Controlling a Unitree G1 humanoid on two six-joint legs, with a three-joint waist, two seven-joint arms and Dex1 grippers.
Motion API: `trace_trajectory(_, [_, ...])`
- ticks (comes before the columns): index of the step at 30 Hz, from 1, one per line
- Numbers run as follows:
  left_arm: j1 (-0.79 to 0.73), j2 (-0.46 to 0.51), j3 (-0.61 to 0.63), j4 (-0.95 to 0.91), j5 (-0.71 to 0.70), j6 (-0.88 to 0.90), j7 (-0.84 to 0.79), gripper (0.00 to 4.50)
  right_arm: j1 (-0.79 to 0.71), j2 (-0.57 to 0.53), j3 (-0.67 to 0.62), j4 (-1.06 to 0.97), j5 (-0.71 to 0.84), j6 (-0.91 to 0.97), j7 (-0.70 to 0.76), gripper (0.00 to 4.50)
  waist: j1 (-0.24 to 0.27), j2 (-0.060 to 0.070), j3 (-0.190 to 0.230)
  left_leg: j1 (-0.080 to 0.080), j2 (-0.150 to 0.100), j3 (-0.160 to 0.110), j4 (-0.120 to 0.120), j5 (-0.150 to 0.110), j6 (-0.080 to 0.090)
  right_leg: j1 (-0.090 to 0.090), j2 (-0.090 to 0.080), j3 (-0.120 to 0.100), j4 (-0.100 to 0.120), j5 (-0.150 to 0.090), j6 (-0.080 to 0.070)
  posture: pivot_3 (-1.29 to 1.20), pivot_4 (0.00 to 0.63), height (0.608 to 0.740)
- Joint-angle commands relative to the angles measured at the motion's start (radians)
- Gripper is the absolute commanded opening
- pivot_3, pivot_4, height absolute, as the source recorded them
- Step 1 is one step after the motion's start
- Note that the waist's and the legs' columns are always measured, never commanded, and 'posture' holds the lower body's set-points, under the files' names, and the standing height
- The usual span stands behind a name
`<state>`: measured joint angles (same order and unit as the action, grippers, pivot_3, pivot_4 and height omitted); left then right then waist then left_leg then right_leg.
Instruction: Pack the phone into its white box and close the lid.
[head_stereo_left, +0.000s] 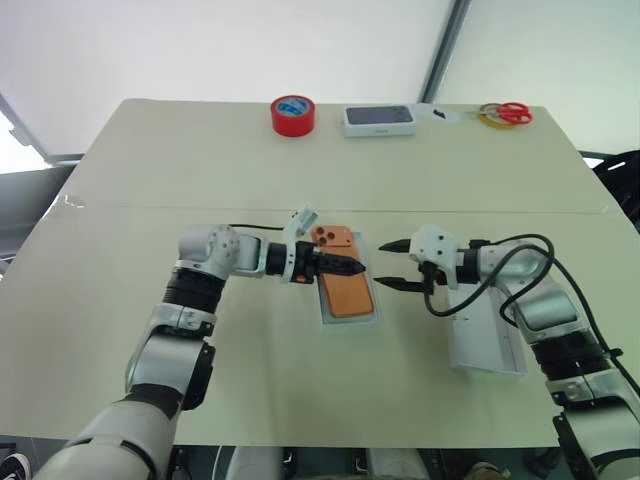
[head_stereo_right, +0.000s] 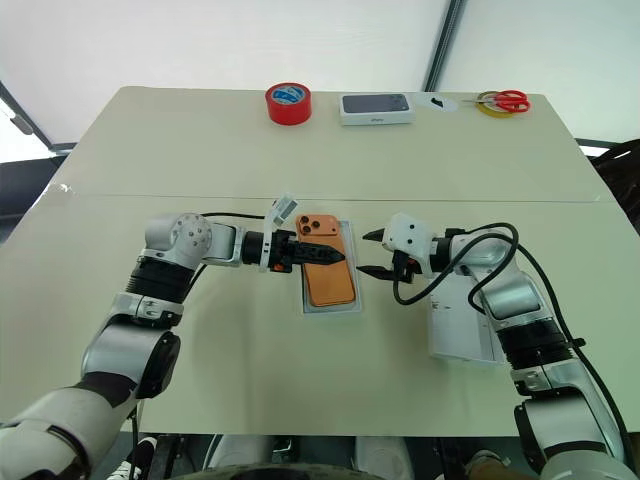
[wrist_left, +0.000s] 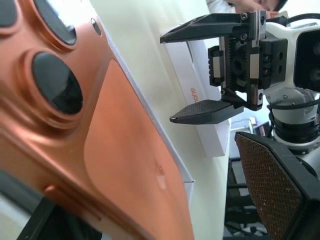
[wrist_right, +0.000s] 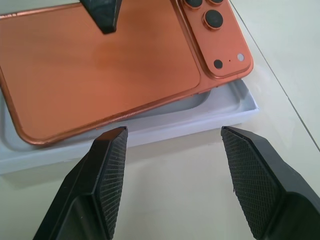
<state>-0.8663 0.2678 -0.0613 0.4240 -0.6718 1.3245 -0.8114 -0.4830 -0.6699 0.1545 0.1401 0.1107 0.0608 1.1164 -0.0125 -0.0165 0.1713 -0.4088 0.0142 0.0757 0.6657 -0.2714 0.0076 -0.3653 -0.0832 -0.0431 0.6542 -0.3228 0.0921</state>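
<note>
The orange phone (head_stereo_left: 348, 290) lies back up over the white box (head_stereo_left: 351, 323) at mid-table, slightly askew, its camera end toward the far side. My left gripper (head_stereo_left: 350, 266) reaches in from the left across the phone's upper half with its jaws wide. One finger (wrist_left: 272, 185) stands above the phone's back, and the other is hidden at the phone's left edge. My right gripper (head_stereo_left: 381, 263) is open and empty just to the right of the box, pointing at its long side. The lid (head_stereo_left: 482, 345) lies on the table under my right forearm.
At the table's far edge stand a red tape roll (head_stereo_left: 293, 115), a white box with a dark grey top (head_stereo_left: 379, 120) and red-handled scissors (head_stereo_left: 508, 113). A black cable (head_stereo_left: 520, 245) loops over my right wrist. Bare tabletop lies on the left and at the front.
</note>
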Motion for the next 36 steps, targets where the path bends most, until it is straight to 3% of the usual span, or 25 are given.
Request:
trace_trajectory(1, [-0.019,-0.016,0.047,0.013,0.033,-0.012,0.081,3.8,-0.031,0.006,-0.008,-0.005,0.003,-0.018,-0.003,3.11,0.001,0.0,0.0,0.0,0.0,0.0,0.0,0.0,0.0,0.0,0.0,0.0,0.0,0.0,0.0,0.0,0.15,0.73])
trace_trajectory(8, [0.036,0.008,0.085,-0.211,-0.032,0.116,0.127,3.8,-0.043,0.007,-0.006,0.011,-0.001,-0.029,0.0,3.11,-0.002,0.0,0.0,0.0,0.0,0.0,0.0,0.0,0.0,-0.001,0.0,0.001,0.001,0.0,0.0,0.0,0.15,0.73])
trace_trajectory(16, [0.114,0.093,0.106,-0.292,-0.058,0.178,0.119,3.8,-0.052,0.015,-0.002,0.031,-0.007,-0.043,0.004,3.11,0.0,0.0,0.0,0.0,0.0,0.0,0.0,0.0,0.0,-0.001,0.0,0.001,0.001,0.0,0.0,0.0,0.15,0.73])
trace_trajectory(26, [0.157,0.129,0.124,-0.272,0.034,-0.04,0.16,3.8,-0.059,0.025,0.004,0.043,-0.011,-0.052,-0.001,3.11,0.002,0.0,0.0,0.0,0.0,0.0,0.0,0.0,0.0,-0.001,0.0,0.001,0.001,0.0,0.0,0.0,0.15,0.73])
trace_trajectory(30, [0.217,0.142,0.091,-0.373,0.047,-0.115,0.139,3.8,-0.066,0.027,0.003,0.046,-0.008,-0.051,-0.001,3.11,0.003,0.0,0.0,-0.001,0.0,0.0,0.0,0.0,0.0,-0.001,0.0,0.001,0.001,0.0,0.0,0.0,0.15,0.73])
trace_trajectory(33, [0.255,0.158,0.146,-0.396,0.044,-0.181,0.14,3.8,-0.077,0.027,-0.001,0.061,-0.009,-0.056,-0.008,3.11,0.0,0.0,0.0,0.0,0.0,0.0,0.0,0.0,0.0,-0.001,0.0,0.001,0.001,0.0,0.0,0.0,0.15,0.73])
trace_trajectory(36, [0.279,0.159,0.186,-0.364,0.083,-0.301,0.17,2.9,-0.088,0.029,-0.006,0.083,-0.013,-0.051,-0.024,2.2,0.0,0.0,0.0,0.0,0.001,0.0,0.0,0.0,0.0,-0.001,0.0,0.001,0.001,0.0,0.0,0.0,0.15,0.73])
